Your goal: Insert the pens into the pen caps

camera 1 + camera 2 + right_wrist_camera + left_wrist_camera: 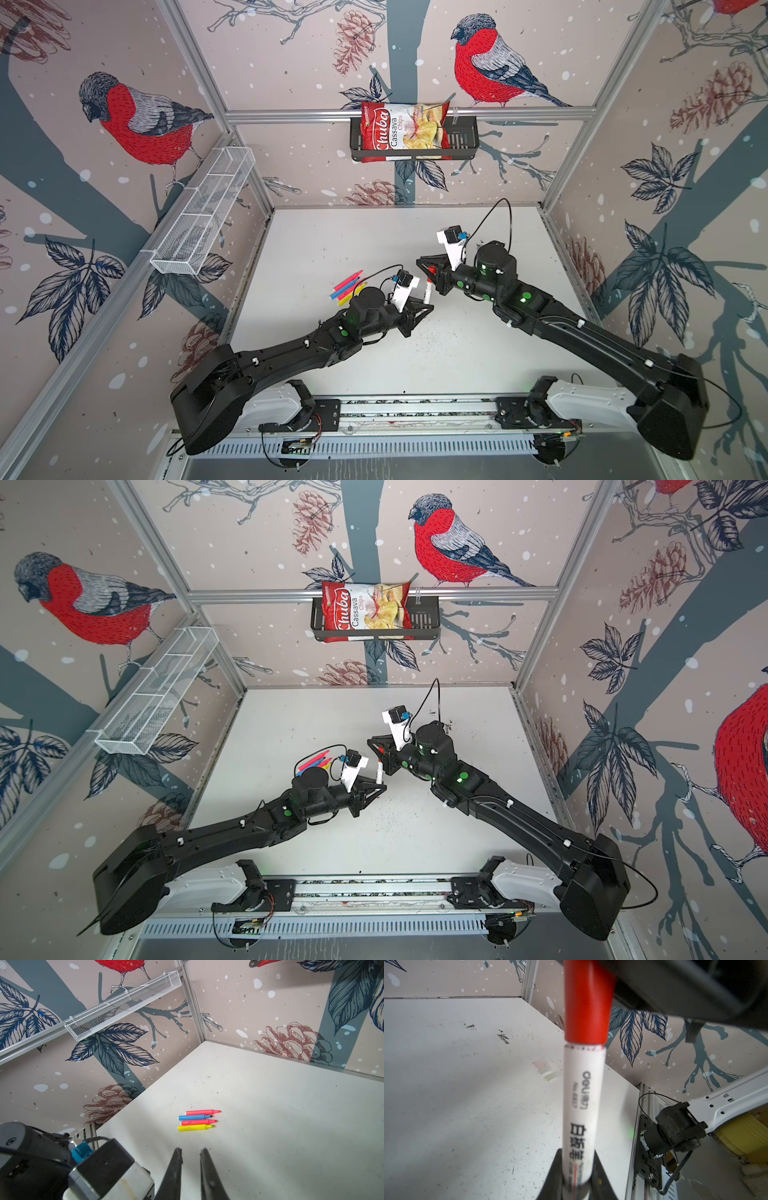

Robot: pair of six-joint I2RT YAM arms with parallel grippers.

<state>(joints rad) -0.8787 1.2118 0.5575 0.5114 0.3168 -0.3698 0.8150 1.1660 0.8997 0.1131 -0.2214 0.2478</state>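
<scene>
Left gripper [576, 1169] clamps white pen [583, 1095], axis near-to-far; right gripper [191, 1152], narrow, apparently pinches red cap [586, 1005] at far end (coaxial, approx. seated).

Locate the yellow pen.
The yellow pen lies on the table, left of centre in both top views, at the row's end beside a pink pen.

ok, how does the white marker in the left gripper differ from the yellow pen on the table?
Thickness: the white marker looks fatter, the yellow pen slim.
Pose: the white marker is clamped in the left gripper, off the table; the yellow pen lies flat on the table.
Tip: the white marker wears a red cap; the yellow pen's tip is bare.
Both are straight, round-barrelled markers.
</scene>
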